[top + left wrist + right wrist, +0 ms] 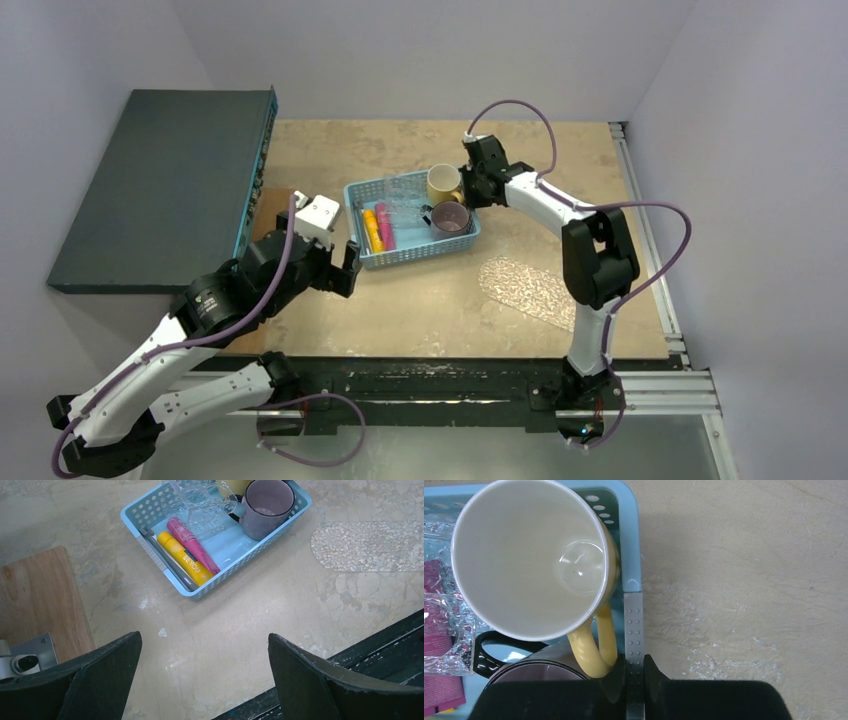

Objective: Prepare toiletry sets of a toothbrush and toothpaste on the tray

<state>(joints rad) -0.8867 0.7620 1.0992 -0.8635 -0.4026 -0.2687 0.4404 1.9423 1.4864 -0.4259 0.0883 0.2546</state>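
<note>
right gripper (634, 662) pinched shut on basket (629, 535) wall, beside handle of yellow mug (524, 555). left gripper (204, 637) wide open above table (225, 625), near basket. pink tube (192, 545) and yellow tube (182, 560) side by side in basket; thin pale strip alongside, possibly toothbrush (164, 560). tray (370, 545) on table beside basket.

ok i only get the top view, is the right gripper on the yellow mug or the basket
Observer: The basket. The right gripper pinches its wall, just beside the mug handle.
Operator: anything in that mug
Observer: No, the right wrist view shows it empty.
Operator: and where are the toothbrushes
Observer: The left wrist view shows a thin pale toothbrush against the basket wall, beside the yellow tube. I can't tell whether there is a second.
</note>
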